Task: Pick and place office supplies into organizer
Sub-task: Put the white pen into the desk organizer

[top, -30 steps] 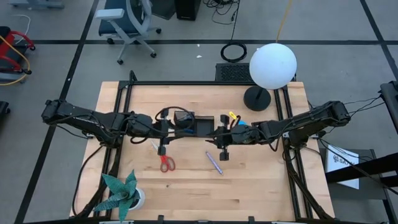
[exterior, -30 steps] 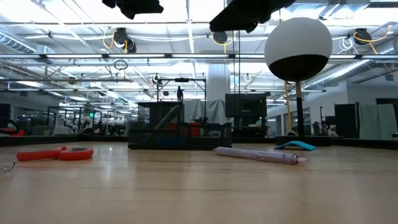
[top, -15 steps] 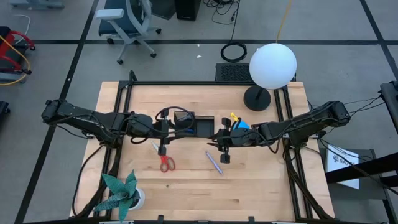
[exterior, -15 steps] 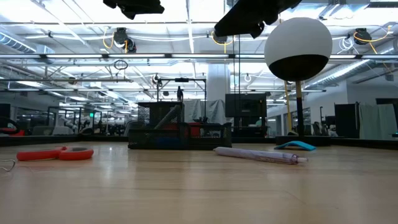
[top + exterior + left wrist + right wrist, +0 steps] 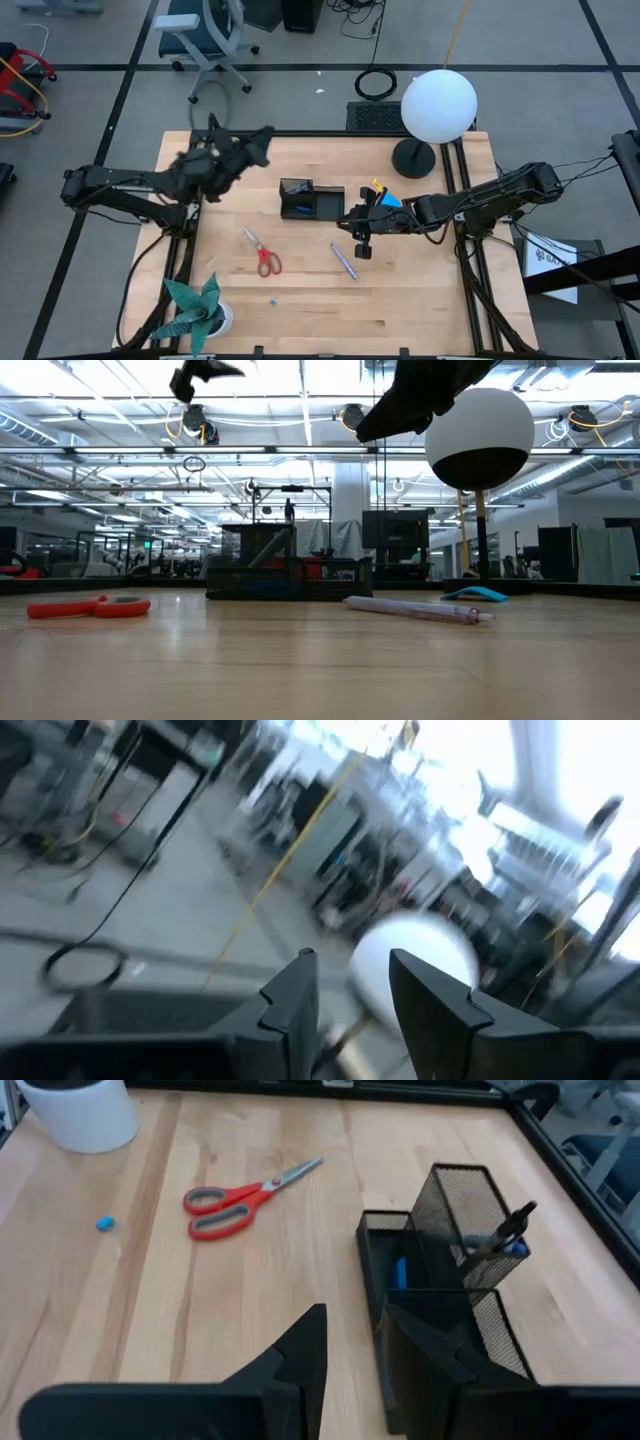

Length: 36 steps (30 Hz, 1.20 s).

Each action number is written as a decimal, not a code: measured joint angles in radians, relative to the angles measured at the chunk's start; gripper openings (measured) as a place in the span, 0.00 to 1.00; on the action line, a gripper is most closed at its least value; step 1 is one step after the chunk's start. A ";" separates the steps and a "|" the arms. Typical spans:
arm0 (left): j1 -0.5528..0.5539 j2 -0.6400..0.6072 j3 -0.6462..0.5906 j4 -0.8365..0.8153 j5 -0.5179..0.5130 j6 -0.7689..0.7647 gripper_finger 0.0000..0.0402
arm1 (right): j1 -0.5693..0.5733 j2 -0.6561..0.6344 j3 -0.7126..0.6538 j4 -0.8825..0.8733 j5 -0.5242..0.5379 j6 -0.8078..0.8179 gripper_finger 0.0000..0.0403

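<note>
The left arm's tool (image 5: 262,140) hangs raised above the wooden table's (image 5: 300,310) far left area, its fingers a narrow gap apart and empty. Red-handled scissors (image 5: 263,256) lie near the table's middle, a tiny blue piece (image 5: 270,297) toward the near edge. The black mesh desk organizer (image 5: 311,201), a pen upright in its cup, stands centrally. A slim purple pen (image 5: 345,262) lies nearby. The right arm's tool (image 5: 352,218) hovers beside the organizer, fingers slightly parted, holding nothing.

Even overhead light, soft shadows; ceiling glare in the low view; left wrist view seems motion-blurred.
</note>
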 joint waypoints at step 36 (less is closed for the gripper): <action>0.015 0.001 0.000 0.009 0.014 0.222 0.33 | 0.075 0.131 0.204 -0.350 0.045 0.226 0.22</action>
